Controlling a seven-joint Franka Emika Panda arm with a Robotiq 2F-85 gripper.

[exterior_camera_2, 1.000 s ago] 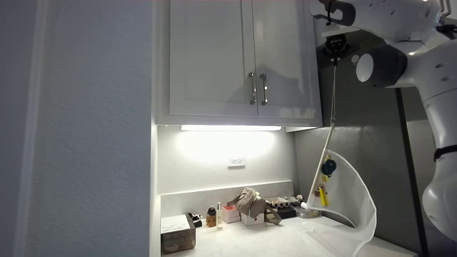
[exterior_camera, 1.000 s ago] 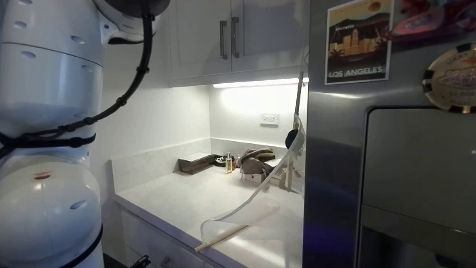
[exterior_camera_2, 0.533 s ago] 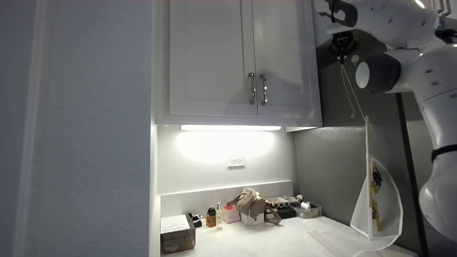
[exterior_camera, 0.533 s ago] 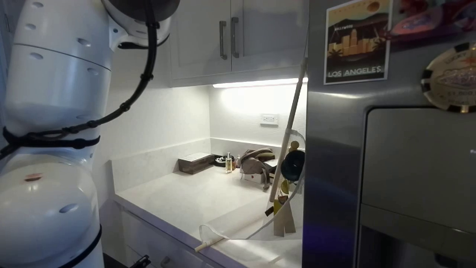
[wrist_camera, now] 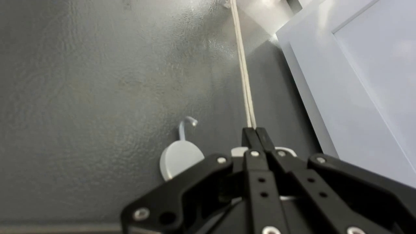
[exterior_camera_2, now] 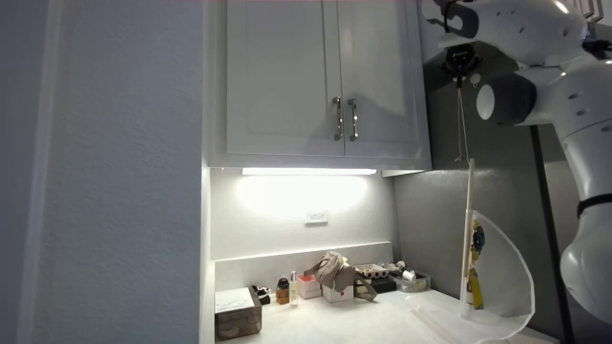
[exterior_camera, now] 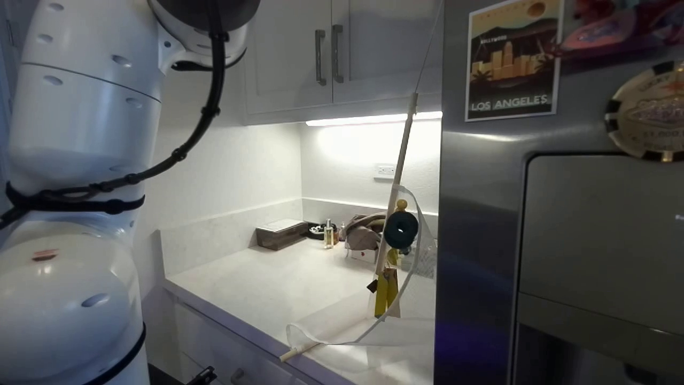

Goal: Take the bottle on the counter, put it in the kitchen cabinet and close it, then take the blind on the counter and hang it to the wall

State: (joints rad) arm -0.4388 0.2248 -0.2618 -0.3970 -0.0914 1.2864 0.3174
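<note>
Jaws clenched on cord (wrist_camera: 243, 66); blind (exterior_camera_2: 499, 267) hangs below, lower rod (exterior_camera: 289, 354) on tabletop (exterior_camera: 256, 283). Poss. fails: cord slips b/c pinch v. thin; or rod drags, blind swings & cord misses hook (wrist_camera: 181, 159)

The glossy white arm (exterior_camera: 80, 117) at frame left has oval recesses (exterior_camera: 122, 61), a reddish mark (exterior_camera: 44, 255), a black strap (exterior_camera: 125, 204) and a thick black cable (exterior_camera: 215, 88). The black pincer (wrist_camera: 253, 128) carries small silver screws (wrist_camera: 141, 214).
</note>
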